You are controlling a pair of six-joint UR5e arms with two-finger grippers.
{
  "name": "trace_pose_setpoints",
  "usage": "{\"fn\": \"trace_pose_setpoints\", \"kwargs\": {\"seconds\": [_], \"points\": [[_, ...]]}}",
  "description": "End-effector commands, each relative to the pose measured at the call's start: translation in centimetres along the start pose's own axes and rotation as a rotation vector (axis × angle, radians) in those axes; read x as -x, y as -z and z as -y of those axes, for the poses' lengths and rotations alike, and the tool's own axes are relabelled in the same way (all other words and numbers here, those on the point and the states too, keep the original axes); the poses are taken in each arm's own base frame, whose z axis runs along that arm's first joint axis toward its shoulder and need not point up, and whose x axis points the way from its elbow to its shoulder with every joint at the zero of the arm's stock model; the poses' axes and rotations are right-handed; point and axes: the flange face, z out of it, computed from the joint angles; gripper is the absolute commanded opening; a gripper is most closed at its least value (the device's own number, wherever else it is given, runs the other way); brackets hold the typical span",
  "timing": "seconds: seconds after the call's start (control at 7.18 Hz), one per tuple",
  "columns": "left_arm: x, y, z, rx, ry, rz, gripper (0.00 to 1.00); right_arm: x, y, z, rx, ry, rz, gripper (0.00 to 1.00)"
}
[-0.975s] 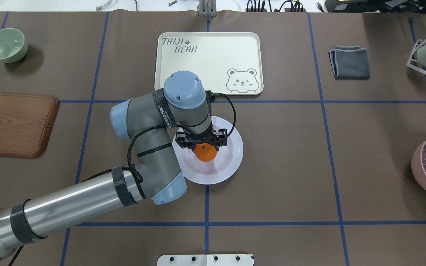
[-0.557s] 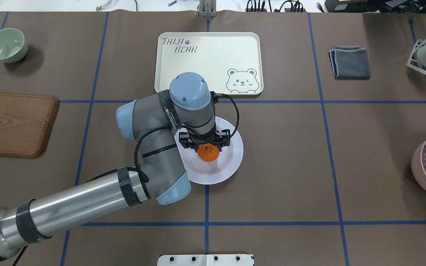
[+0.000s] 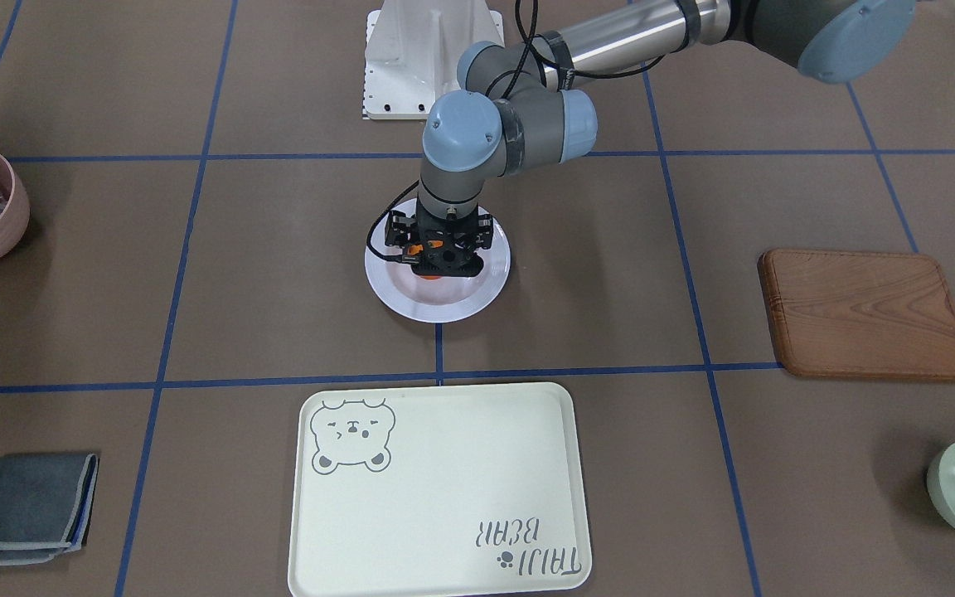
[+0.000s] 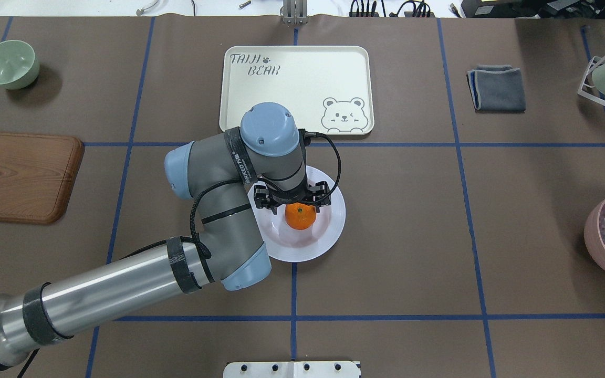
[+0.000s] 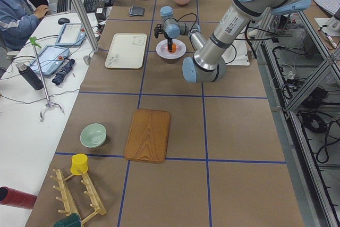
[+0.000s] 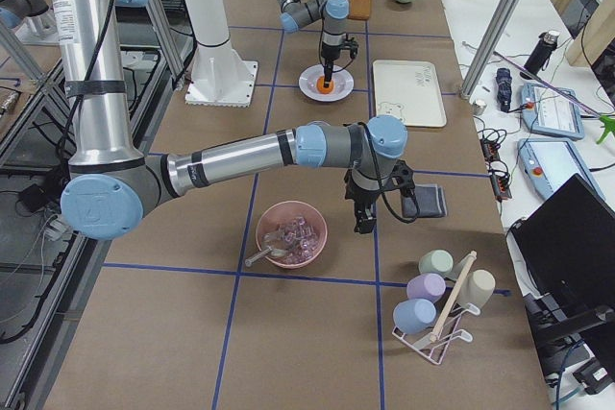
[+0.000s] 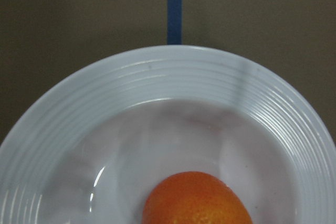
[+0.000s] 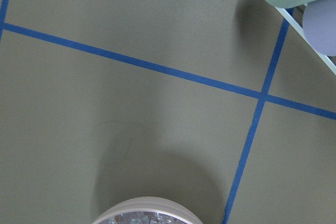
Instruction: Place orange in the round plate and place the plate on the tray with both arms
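1. Now the orange [image 4: 301,217] sits in the sunken centre of the plate [image 4: 335,218], so I judge the first half of the task done.
2. My left gripper [image 4: 295,206] hangs straight over the plate, just above the orange, with its jaws spread wide to either side of the fruit. I read that as released, though I cannot see whether a finger touches the peel.
3. The tray [image 4: 302,79] lies beyond the plate, on the side away from the robot's base, near but apart.
4. My right gripper [image 6: 361,220] is well apart from the plate, off to the robot's right, between a bowl [image 6: 288,234] and a cloth [image 6: 426,202]. Only the side camera shows it, and it is open.
5. First risk: if I raise the left gripper off vertical, a finger could nudge the orange and set it rolling up the plate's slope.
6. Second risk: the plate is glossy and its rim lies low on the table. A pinch there could slip, or push the plate along instead of catching it.
7. Third risk: if the two arms lift unevenly, the plate tilts, and the loose, round orange could roll out.
8. Fourth risk: the right arm starts beside the bowl, so a careless sweep toward the plate could clip it.
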Motion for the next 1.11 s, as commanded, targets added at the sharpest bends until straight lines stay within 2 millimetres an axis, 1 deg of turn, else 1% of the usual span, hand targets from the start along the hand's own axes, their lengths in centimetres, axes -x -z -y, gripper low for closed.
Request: {"fn": "trace_pose_setpoints", "kwargs": {"seconds": [0.0, 0.14, 0.28, 0.42, 0.56, 0.7, 0.84, 0.97], "points": [[1.3, 3.0, 1.5, -0.029, 0.013, -0.027, 0.98, 4.2, -2.1, 1.6, -0.012, -0.040, 0.108, 1.00], [4.3, 6.1, 2.6, -0.038, 0.029, -0.061, 0.98, 7.0, -3.3, 2.4, -0.022, -0.085, 0.189, 1.00], [9.2, 8.8, 3.8, -0.023, 0.061, -0.088, 0.98, 9.8, -3.9, 3.0, -0.035, -0.131, 0.261, 1.00], [12.9, 10.7, 4.3, -0.025, 0.053, -0.098, 0.98, 12.5, -4.8, 3.3, -0.036, -0.165, 0.309, 1.00], [16.8, 11.9, 4.6, -0.045, -0.002, -0.090, 0.98, 16.2, -5.6, 4.1, -0.035, -0.182, 0.344, 1.00], [20.9, 13.7, 5.2, -0.048, -0.032, -0.092, 0.98, 20.5, -6.7, 5.6, -0.023, -0.170, 0.381, 1.00], [24.3, 15.2, 6.0, -0.047, -0.023, -0.096, 0.98, 24.9, -7.9, 7.8, 0.002, -0.192, 0.412, 1.00], [25.6, 15.9, 6.5, -0.059, -0.008, -0.091, 0.98, 29.7, -10.0, 9.2, 0.001, -0.138, 0.433, 1.00]]}}
